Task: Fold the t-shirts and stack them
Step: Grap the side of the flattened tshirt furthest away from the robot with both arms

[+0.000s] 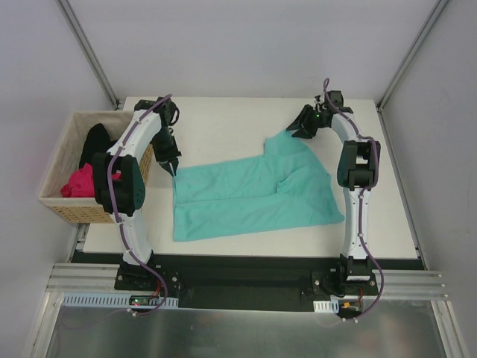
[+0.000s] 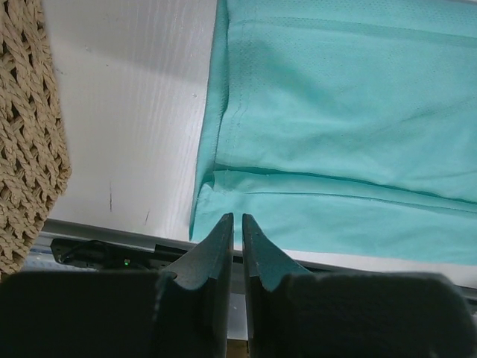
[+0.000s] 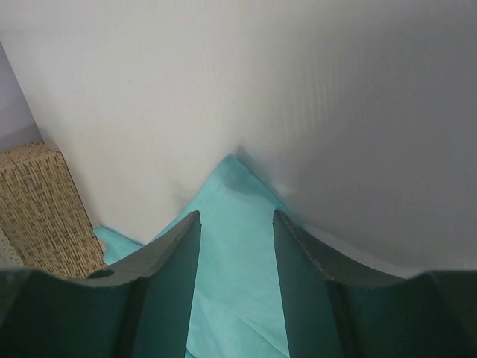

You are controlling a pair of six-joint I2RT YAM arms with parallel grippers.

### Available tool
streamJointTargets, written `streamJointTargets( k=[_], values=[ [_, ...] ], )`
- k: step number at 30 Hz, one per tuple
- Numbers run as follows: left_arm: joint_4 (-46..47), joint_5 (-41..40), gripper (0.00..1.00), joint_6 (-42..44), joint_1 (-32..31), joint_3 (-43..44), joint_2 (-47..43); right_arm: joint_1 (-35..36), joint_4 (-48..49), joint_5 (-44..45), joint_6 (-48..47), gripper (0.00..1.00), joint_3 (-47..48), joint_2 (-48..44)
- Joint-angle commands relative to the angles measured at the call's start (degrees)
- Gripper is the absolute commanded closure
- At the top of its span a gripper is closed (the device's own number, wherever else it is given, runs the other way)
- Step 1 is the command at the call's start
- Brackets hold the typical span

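Top external view, entry for one moment.

- **Worktop** (image 1: 223, 119): white, carries the cloth.
- **Teal t-shirt** (image 1: 253, 195): lies in the middle of the worktop, spread out sideways. It is mostly flat, with a raised crease right of centre. One pointed flap reaches to the far right. In the left wrist view the left edge shows two hemmed layers, one over the other.
- **Pink t-shirt** (image 1: 78, 183) and **black t-shirt** (image 1: 95, 142): bundled in the wicker basket (image 1: 63, 203) at the left edge, neither of them folded.
- **Left claw** (image 1: 170, 165): points down at the far-left corner of the teal t-shirt. Its fingers are pressed nearly together with a thin slit between them. No cloth is visibly caught, though the tips sit at the cloth's edge.
- **Right claw** (image 1: 302, 127): fingers spread and holding nothing. It is poised over the tip of the far-right flap. In the right wrist view that tip lies between and beyond the two fingers.

**Step in hand, as judged:** folding the first shirt. The arms are stationed at its two far corners, and no stack has been started.

**Next move, as judged:**
- The right claw needs to drop onto the flap tip and close on it.
- The left claw needs a sure pinch on its corner, taking both layers there.
- The two arms would then have to travel together toward the near edge, so the fold lands square and does not skew.
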Motion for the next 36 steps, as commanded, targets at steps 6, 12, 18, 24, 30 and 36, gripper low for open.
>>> streamJointTargets(
  k=[6,12,18,24,30,36],
  values=[
    [-3.2,-0.4,0.91,-3.9,0.9,1.7,-3.7,-1.6,3.4,-1.7,1.5,0.53,3.2,-0.3],
    [-3.3,-0.1,0.92,-4.6,0.8,2.2,-4.0,-1.7,3.5,-1.5,1.1,0.53,2.2,0.2],
    [-3.9,-1.0,0.92,-5.0,0.8,1.0,-5.1,-1.1,3.5,-2.9,0.8,0.54,0.3,1.0],
    [-3.8,-1.1,0.92,-5.6,0.8,-1.1,-6.2,-0.1,3.3,-3.9,0.7,0.54,-0.1,1.8],
    [-3.7,-1.2,0.92,-6.2,0.8,-2.1,-7.2,0.2,3.0,-4.4,0.5,0.58,-0.1,2.3],
    [-3.7,-1.5,0.92,-6.2,0.8,-2.7,-7.9,0.7,2.8,-3.9,0.6,0.66,-0.1,2.1]
  ],
)
